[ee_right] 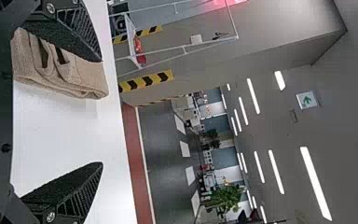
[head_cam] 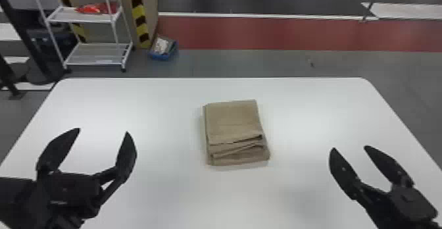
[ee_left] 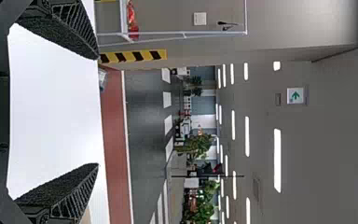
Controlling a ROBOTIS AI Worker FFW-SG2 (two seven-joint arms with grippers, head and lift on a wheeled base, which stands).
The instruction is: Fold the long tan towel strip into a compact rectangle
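As the towel looks light and soft, left end effector and right end effector, both spread, could pinch its near corners

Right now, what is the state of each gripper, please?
Left gripper: open, holding nothing, over the left part of the table.
Right gripper: open, holding nothing, right of the folded towel.

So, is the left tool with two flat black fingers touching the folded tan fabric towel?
Apart. The head view shows it plainly: bare white tabletop lies between the left tool and the towel.
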